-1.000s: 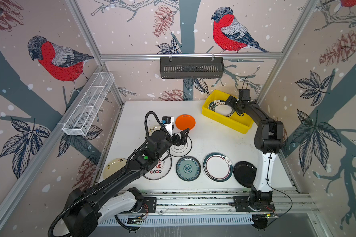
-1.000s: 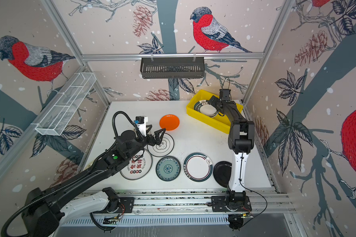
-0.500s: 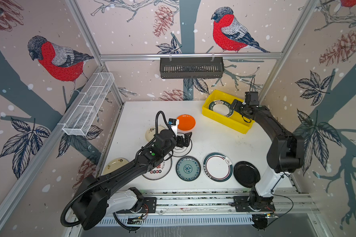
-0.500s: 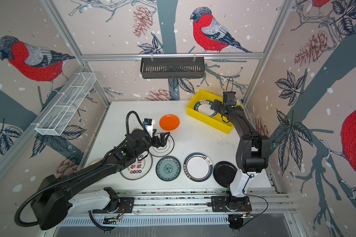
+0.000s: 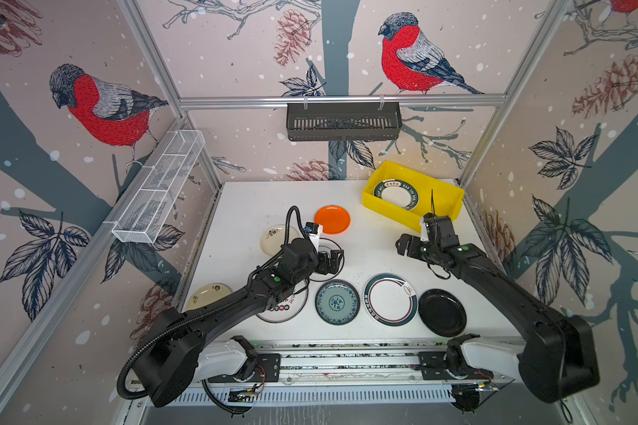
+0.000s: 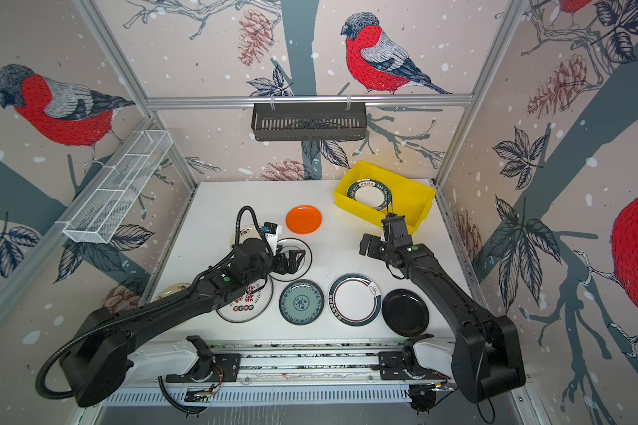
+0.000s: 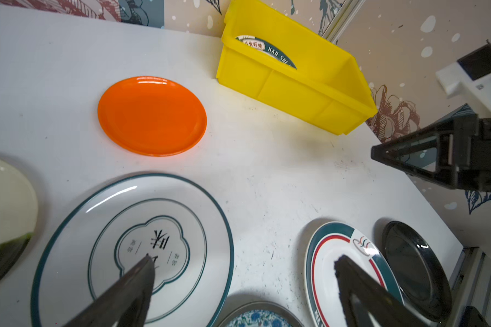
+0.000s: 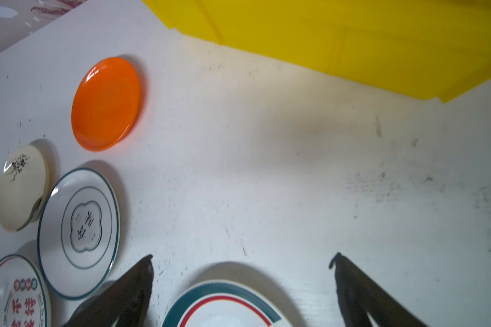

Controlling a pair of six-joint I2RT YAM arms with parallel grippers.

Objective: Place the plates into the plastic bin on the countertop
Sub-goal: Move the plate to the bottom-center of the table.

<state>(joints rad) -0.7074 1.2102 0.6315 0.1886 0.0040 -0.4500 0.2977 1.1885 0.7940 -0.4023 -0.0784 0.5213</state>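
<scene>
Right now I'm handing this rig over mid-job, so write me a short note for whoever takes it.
Left pincer open, empty, over the teal-rimmed white plate.
Right pincer open, empty, above the countertop near the yellow bin.
Done: one lettered plate in the bin.
To do: eight plates on the countertop, including the orange plate, black plate, teal-patterned plate.

There are nine plates, one plastic bin, one black basket and one white wire basket.

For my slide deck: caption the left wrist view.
Open left gripper over a teal-rimmed white plate; orange plate and yellow bin beyond.
</scene>
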